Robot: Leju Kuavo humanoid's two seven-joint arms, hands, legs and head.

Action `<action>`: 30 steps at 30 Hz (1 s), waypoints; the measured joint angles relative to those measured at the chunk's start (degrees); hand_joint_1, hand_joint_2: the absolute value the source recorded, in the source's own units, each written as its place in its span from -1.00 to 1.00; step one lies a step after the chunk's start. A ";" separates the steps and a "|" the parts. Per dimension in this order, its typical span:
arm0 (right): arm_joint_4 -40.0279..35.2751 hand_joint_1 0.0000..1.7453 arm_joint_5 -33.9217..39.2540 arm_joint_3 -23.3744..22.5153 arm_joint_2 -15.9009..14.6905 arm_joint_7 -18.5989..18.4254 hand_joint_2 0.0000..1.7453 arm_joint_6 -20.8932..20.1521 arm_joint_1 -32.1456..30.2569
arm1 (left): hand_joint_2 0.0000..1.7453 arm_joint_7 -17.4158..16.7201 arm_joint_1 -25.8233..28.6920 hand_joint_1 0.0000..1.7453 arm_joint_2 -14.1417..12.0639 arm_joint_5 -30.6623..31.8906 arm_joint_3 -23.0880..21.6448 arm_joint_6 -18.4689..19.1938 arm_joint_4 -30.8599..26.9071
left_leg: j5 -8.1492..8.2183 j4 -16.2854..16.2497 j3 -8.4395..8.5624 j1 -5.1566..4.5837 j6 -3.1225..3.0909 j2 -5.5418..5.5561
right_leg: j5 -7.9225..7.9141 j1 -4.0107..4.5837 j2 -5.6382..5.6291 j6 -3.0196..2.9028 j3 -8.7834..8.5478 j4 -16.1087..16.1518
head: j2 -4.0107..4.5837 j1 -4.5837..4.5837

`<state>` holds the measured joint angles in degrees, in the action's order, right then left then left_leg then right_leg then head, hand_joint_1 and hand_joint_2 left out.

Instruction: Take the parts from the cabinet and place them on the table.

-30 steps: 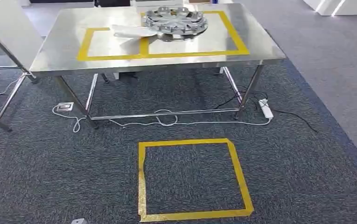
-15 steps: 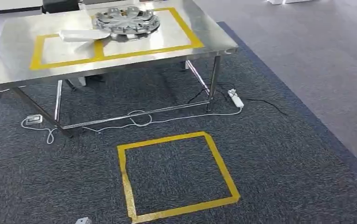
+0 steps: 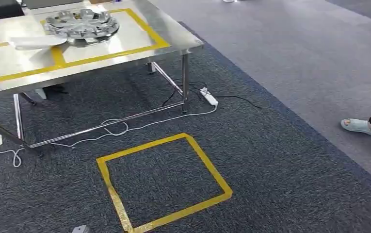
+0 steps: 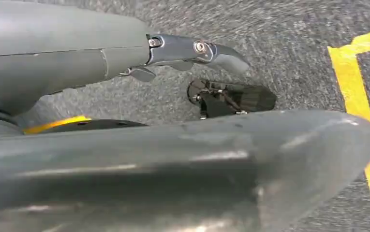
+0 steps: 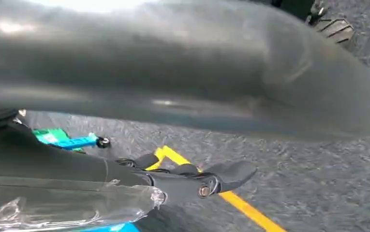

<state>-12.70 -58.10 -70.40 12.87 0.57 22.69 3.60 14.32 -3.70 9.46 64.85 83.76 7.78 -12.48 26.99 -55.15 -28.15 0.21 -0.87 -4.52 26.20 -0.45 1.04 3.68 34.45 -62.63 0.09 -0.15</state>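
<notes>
My head cam looks down at the steel table (image 3: 173, 41); everything below is placed off it. On its top, inside the yellow tape box, sits a round metal part (image 3: 82, 23) w/ a flat pale part (image 3: 35, 42) touching its near side, so some of the parts are already delivered, I judge. No cabinet anywhere I can see. On the carpet in front of the table is a yellow tape square (image 3: 164, 182); under the table, white cables and a power strip (image 3: 209, 96) by the far-right leg. Well off to the table's right, a person's foot (image 3: 361, 126) in a pale slipper stands on the grey floor.

Both my arms hang at my sides. My left hand (image 4: 192, 53) holds nothing, fingers loosely out over the carpet, apart. My right hand (image 5: 202, 181) also carries no part, but whether its fingers are spread or curled I can't tell; clear plastic wrap clings to that arm.

Step in hand, as I read it: between deliveries, heading for the cabinet. Next move calls for finding the cabinet, squaring up to it, and keeping clear of that person.
</notes>
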 joint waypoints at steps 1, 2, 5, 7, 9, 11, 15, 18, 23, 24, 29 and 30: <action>-0.02 -1.00 -0.11 0.00 0.00 0.26 -1.00 0.82 0.08 | -1.00 0.11 -0.07 -1.00 0.04 0.04 -0.02 -0.04 0.00 | 0.14 -0.04 0.17 -0.11 0.25 -0.42 | -1.03 0.07 2.01 -0.17 -2.85 4.62 | 0.00 0.00; -0.07 -1.00 -0.13 0.00 0.02 1.10 -1.00 2.63 0.27 | -1.00 0.64 -0.06 -1.00 0.07 -0.02 -0.02 -0.04 -0.02 | 0.37 -0.24 -0.08 -0.54 0.69 -0.53 | -0.70 0.35 1.80 -0.68 -3.40 5.32 | 0.00 0.04; -0.15 -1.00 0.39 -0.33 0.61 4.46 -1.00 10.18 0.07 | -1.00 2.36 -0.38 -1.00 0.39 -0.87 0.13 0.11 -0.02 | 0.11 -0.39 -0.15 -0.62 -0.48 -0.77 | -1.22 0.26 1.39 -1.06 -3.09 5.53 | 0.00 0.28; -0.17 -1.00 0.63 -0.48 0.68 5.22 -1.00 10.93 0.15 | -1.00 2.65 -0.36 -1.00 0.48 -1.03 0.24 0.09 -0.02 | 0.00 -0.18 -0.19 -0.55 -0.33 -0.76 | -1.22 0.43 1.34 -1.20 -2.92 5.51 | 0.00 0.28; -0.20 -1.00 1.07 -0.76 1.09 6.14 -1.00 11.15 0.27 | -1.00 2.84 -0.35 -1.00 0.50 -1.01 0.24 -0.15 -0.13 | -0.76 1.10 0.08 -0.84 -1.14 -0.61 | -2.19 0.03 1.39 -0.71 -3.41 7.16 | 0.00 0.37; -0.20 -1.00 1.22 -0.92 1.18 6.78 -1.00 11.28 0.39 | -1.00 2.99 -0.45 -1.00 0.96 -1.05 0.26 -0.24 -0.13 | -3.10 5.41 2.02 0.01 -0.95 -0.92 | -1.65 0.26 0.10 -0.61 -2.80 6.72 | 0.00 0.57; -0.20 -1.00 1.38 -1.38 1.20 6.89 -1.00 11.32 0.07 | -1.00 3.06 -0.54 -1.00 1.09 -1.18 0.31 -0.37 -0.20 | -3.24 5.59 1.96 0.87 0.22 -1.40 | 4.87 -0.77 -1.04 1.04 4.91 -9.24 | 0.00 0.57; -0.22 -1.00 1.46 -1.46 1.20 6.88 -1.00 11.32 0.04 | -1.00 3.06 -0.52 -1.00 1.31 -1.16 0.31 -0.37 -0.20 | -2.31 4.20 2.06 2.55 2.22 -2.43 | -0.59 -2.07 -0.32 2.77 2.07 -2.49 | 0.00 0.52; -0.15 -1.00 1.81 -1.55 1.81 6.60 -1.00 10.66 0.69 | -1.00 2.29 -0.50 -1.00 0.81 -0.81 0.31 -0.79 -0.79 | 1.01 -0.03 1.17 2.32 5.30 -3.93 | -1.08 -3.06 2.07 1.05 0.53 1.87 | 0.00 0.83; -0.13 -1.00 1.86 -1.66 1.99 6.51 -1.00 10.62 0.66 | -1.00 1.70 -0.35 -1.00 0.48 -0.72 0.33 -0.96 -0.81 | 1.21 -0.02 1.20 2.35 5.66 -4.27 | -1.11 -3.01 1.09 0.69 1.00 1.63 | 0.00 1.14; -0.22 -1.00 2.23 -1.86 1.92 6.25 -1.00 10.49 0.76 | -1.00 0.79 -0.03 -1.00 0.83 -0.57 0.33 -1.29 -0.83 | 11.42 -14.89 -5.14 1.85 4.31 3.69 | -2.29 -1.58 -3.09 -1.87 1.96 2.44 | 0.00 2.49; -0.22 -1.00 2.34 -1.92 1.92 6.30 -1.00 10.40 0.73 | -1.00 0.63 0.06 -1.00 0.83 -0.55 0.33 -1.35 -0.83 | 12.65 -19.04 -7.34 1.46 3.77 3.90 | -2.46 -1.30 -4.18 -2.11 2.24 2.45 | 0.00 2.58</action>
<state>-12.92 -55.76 -72.32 14.80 6.86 33.09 4.33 14.95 -3.64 10.29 64.30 84.08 6.43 -13.31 39.64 -74.19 -35.49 1.67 2.90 -0.61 23.74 -1.75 -3.14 1.57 36.69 -60.18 0.09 2.43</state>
